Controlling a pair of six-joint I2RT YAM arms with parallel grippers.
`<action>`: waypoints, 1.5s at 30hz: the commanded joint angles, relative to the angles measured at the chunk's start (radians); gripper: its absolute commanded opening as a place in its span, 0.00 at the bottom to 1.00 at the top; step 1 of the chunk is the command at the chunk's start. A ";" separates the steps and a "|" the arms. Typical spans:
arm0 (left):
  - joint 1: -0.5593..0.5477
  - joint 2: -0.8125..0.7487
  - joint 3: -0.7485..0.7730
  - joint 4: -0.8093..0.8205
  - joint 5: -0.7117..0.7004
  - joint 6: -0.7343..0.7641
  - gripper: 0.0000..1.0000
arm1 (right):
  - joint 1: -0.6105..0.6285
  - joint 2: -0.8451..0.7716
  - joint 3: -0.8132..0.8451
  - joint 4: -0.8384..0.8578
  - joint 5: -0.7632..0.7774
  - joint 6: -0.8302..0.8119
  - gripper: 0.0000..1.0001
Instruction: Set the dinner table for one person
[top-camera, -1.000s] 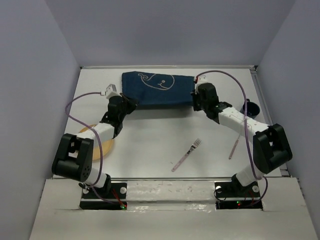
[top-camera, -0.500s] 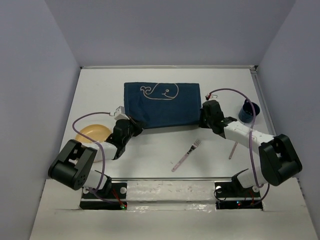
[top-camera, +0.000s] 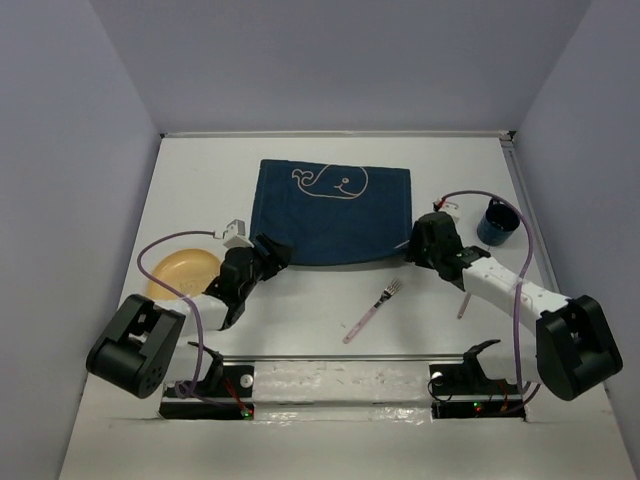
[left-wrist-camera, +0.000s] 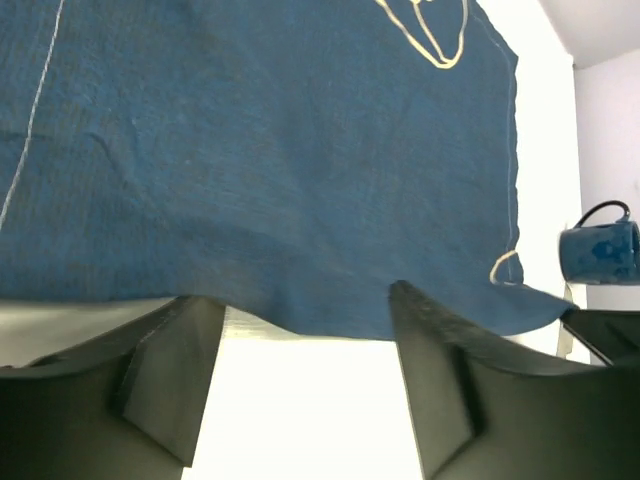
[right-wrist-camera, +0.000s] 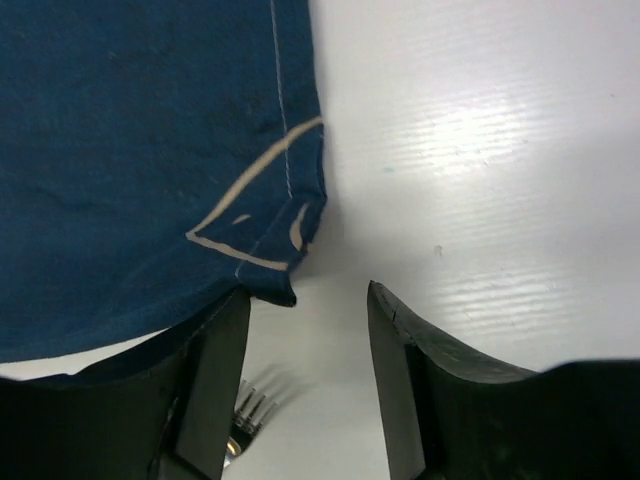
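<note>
Only fork (right-wrist-camera: 245, 415) tines visible beside right gripper (right-wrist-camera: 308, 300) finger

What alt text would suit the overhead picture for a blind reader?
Two robot arms reach over a white table, the left gripper and right gripper open at the near corners of a navy whale placemat. A fork lies nearer; a yellow plate sits left, a blue mug right.

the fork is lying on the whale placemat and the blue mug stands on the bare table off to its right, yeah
Not quite. The fork is not on the placemat; it lies on the bare white dinner table, nearer the arms than the placemat's near edge, as the top external view shows. The blue mug does stand on the bare table to the placemat's right.
</note>
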 joint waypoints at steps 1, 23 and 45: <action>0.005 -0.105 -0.009 -0.017 -0.017 0.052 0.83 | -0.008 -0.080 -0.014 -0.030 0.025 0.012 0.59; 0.002 -0.217 0.065 -0.320 -0.125 0.156 0.77 | -0.008 0.244 0.161 0.022 0.035 -0.004 0.53; 0.004 -0.030 0.197 -0.522 -0.253 0.181 0.68 | -0.062 0.307 0.182 0.033 -0.027 -0.071 0.43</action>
